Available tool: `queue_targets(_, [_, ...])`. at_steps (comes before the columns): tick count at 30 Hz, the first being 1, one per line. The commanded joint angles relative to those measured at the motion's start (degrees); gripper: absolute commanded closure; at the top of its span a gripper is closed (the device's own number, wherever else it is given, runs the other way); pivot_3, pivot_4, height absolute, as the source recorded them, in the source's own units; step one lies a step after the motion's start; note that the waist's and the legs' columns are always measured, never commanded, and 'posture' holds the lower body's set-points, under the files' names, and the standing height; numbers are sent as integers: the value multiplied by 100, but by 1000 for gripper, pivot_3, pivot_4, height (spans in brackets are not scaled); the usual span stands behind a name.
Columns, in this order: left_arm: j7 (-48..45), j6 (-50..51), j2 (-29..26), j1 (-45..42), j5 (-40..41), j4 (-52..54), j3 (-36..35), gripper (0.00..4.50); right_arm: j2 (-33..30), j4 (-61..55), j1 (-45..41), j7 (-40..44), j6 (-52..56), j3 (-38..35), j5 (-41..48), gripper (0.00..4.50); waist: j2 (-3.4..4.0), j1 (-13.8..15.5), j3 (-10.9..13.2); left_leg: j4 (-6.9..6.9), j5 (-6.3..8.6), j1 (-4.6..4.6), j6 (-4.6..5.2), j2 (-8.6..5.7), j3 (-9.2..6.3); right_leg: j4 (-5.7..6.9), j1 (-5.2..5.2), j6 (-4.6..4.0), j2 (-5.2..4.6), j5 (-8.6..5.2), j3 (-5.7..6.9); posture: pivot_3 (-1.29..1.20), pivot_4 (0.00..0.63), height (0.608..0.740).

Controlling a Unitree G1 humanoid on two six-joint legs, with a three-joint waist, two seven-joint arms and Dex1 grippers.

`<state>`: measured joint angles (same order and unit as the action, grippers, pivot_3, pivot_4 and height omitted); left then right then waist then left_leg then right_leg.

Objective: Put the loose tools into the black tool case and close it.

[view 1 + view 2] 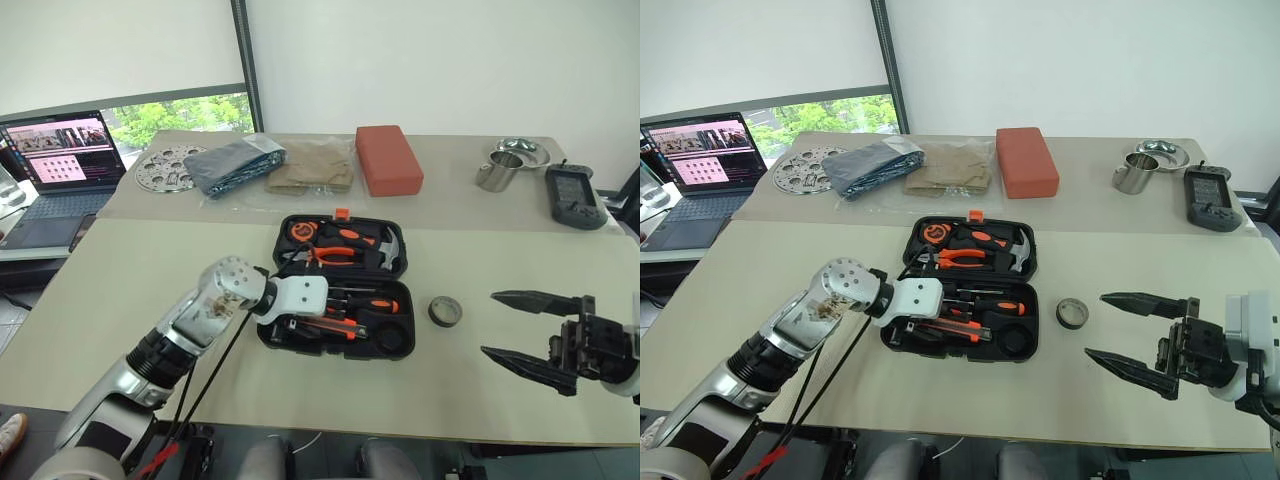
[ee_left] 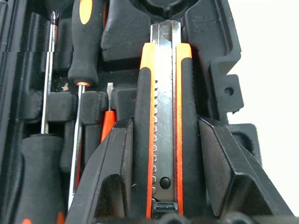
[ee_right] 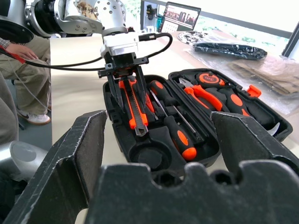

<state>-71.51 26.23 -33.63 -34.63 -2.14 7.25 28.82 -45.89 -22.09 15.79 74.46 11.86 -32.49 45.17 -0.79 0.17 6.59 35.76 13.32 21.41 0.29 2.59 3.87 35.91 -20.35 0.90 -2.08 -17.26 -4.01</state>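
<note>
- The tool case (image 1: 392,345) is moulded in black, with an orange latch (image 1: 342,213).
- The utility knife (image 2: 164,121) is striped orange and black around a steel-grey blade.
- The screwdrivers (image 3: 177,130) are handled in black with orange tips.
- The tape roll (image 1: 445,311) is coloured dark grey-black.
- The worktop (image 1: 120,300) is finished in pale beige.
- A brick-red block (image 1: 388,158) is seen.

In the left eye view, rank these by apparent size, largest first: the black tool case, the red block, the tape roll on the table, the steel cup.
1. black tool case
2. red block, though it sits farther from the camera
3. steel cup and tape roll: too alike to rank, since the cup is farther back
</note>
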Motion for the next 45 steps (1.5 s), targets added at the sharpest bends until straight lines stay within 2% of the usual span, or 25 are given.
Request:
queue_targets(1, [80,292,-33,97,-116,208,172,2976,18,-169,-21,-48,-109,-165,37,375,0,-2,0,1,0,0,0,0,0,1,1,0,0,0,0,0,150,740])
queue_targets(11, [152,515,-147,182,-158,443,283,2976,23,-113,-41,-33,-130,-163,33,375,2,-16,-1,1,1,0,1,0,-1,1,7,-1,2,-1,0,0,150,740])
queue_targets(13, [181,626,-135,237,-93,540,262,1959,19,-106,-44,-28,-126,-166,37,375,3,-17,-2,1,1,-1,1,0,-2,2,8,0,1,-1,-1,0,150,740])
queue_targets(15, [211,667,-147,248,-96,580,262,1369,15,-102,-47,-28,-120,-169,41,375,3,-22,-2,1,1,0,1,1,-2,1,8,0,1,-1,-1,0,150,740])
queue_targets(18, [247,736,-168,253,-60,632,221,250,13,-95,-52,-29,-115,-163,40,375,3,-28,-2,0,2,-1,4,1,-2,0,5,-1,2,-2,0,0,150,740])
queue_targets(19, [246,810,-153,257,17,667,166,47,12,-90,-56,-27,-116,-158,38,375,4,-27,-2,1,3,-1,5,1,-4,-1,5,0,2,-4,-1,0,150,740])
queue_targets(26, [163,1298,-16,-20,747,912,-422,47,-13,-37,-107,-1,-105,-128,22,375,4,-18,-2,5,8,8,13,-1,-10,-4,0,2,2,-7,-3,0,150,740])
queue_targets(30, [174,1283,102,-404,1166,562,-861,47,-12,8,-128,33,-106,-123,6,375,4,-1,-2,14,8,15,13,-4,-20,-3,0,3,2,-8,0,0,150,740])
queue_targets(33, [214,1044,161,-488,1258,268,-935,47,-3,40,-140,57,-118,-122,-12,375,6,-9,-3,14,8,14,13,-8,-22,-1,2,3,4,-8,-1,0,150,740])
queue_targets(36, [263,586,452,-450,1409,-160,-1074,761,-2,50,-144,61,-128,-124,-20,375,7,-17,-4,13,8,15,13,-11,-22,-1,4,3,8,-7,-4,0,150,740])
queue_targets(42, [-370,-1095,709,-94,1594,-926,-1025,3018,22,27,-102,53,-140,-147,-24,375,10,-24,-5,16,7,20,13,-10,-27,0,3,1,15,-7,-7,0,150,740])
queue_targets(45, [-609,-1691,670,-18,1403,-1419,-892,4207,34,-5,-63,41,-139,-172,-17,375,10,-29,-4,17,7,20,13,-9,-26,-1,3,0,16,-6,-8,0,150,740])
